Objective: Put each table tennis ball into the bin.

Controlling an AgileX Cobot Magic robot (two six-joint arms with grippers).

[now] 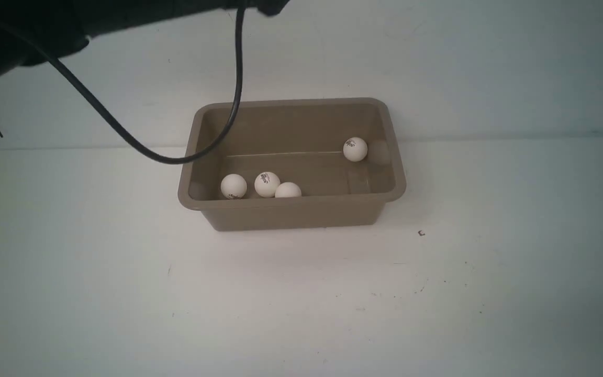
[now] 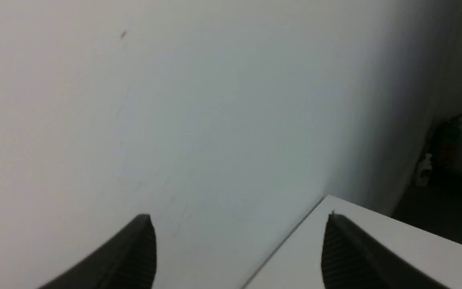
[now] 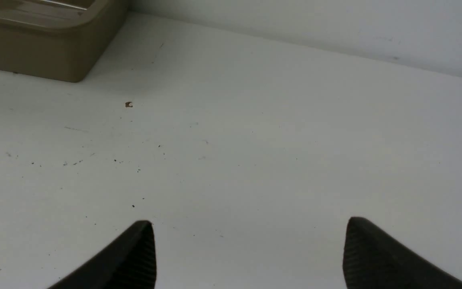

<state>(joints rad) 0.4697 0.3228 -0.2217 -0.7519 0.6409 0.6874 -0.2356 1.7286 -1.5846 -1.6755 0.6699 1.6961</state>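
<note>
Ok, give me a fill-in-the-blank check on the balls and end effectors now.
The rectangular taupe plastic bin holds ____ small white table tennis balls.
Three of them cluster by its near wall, toward the robot's ____ side.
The left end effector and the right end effector are both ____ and empty.
Missing words: four; left; open.

A white table stands against a pale wall. One small brown speck lies on it, with tiny dark flecks scattered nearby.
</note>
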